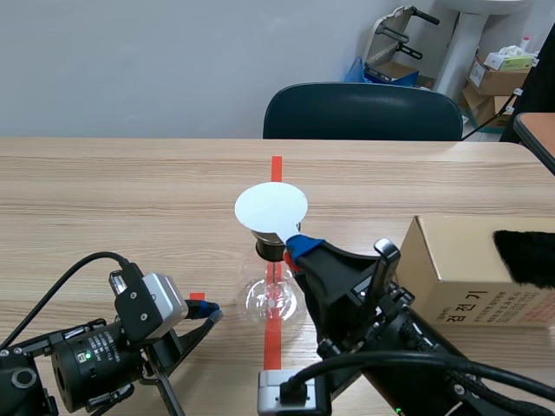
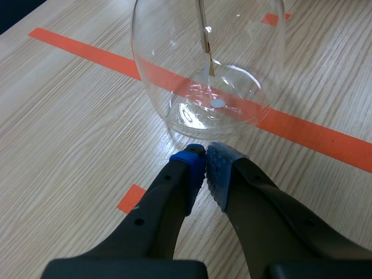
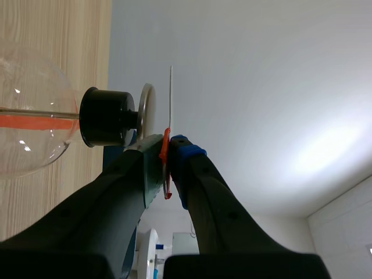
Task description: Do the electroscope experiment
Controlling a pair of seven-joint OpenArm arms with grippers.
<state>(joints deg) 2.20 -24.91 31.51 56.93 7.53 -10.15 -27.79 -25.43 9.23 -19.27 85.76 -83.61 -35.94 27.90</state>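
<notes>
1. While the left gripper (image 2: 206,158) lies low on the table (image 1: 104,199), its two fingers are pressed together with nothing between them. The blue pads meet just short of the foot of the glass flask (image 2: 192,87), not touching it.
2. The flask stands upright on the table, over an orange-red tape line (image 2: 87,52). A thin metal rod (image 2: 201,23) runs down inside the flask, and a small foil leaf (image 2: 211,65) hangs from the rod's lower end.
3. A black stopper (image 3: 104,116) plugs the flask's neck, and a round metal plate (image 3: 146,110) sits on top of the stopper.
4. The right gripper (image 3: 168,145) is raised beside the flask's neck. Its fingers stand narrow, clamped on a small red tab (image 3: 166,168) at the rim of a thin white disc (image 1: 271,208).
5. The disc is held flat over the flask, just above the metal plate, with a slim gap showing between the two in the right wrist view.
6. A cardboard box (image 1: 468,260) stands near the flask on its right side, with a black furry piece (image 1: 525,256) on top of it. A dark chair (image 1: 362,111) stands beyond the flask, past the table's far edge.
</notes>
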